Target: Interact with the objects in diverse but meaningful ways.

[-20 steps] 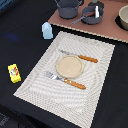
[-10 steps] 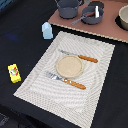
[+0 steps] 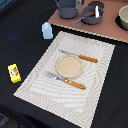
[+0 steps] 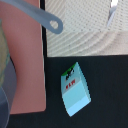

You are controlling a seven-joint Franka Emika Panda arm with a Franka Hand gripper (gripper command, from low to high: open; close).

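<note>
The pale blue carton stands on the black table just beyond the far left corner of the striped placemat. In the wrist view the carton shows from above, with a green and red label. The yellow packet with a red mark lies at the exterior view's left. The grey long-handled frying pan sits on the pink board. The end of its handle shows in the wrist view. A small reddish item lies in the pan, too small to name. The fish is out of view. No gripper fingers show in either view.
A round wooden plate sits mid-mat between an orange-handled knife and fork. A grey pot and a pale bowl stand on the board. The pink board's edge lies beside the carton.
</note>
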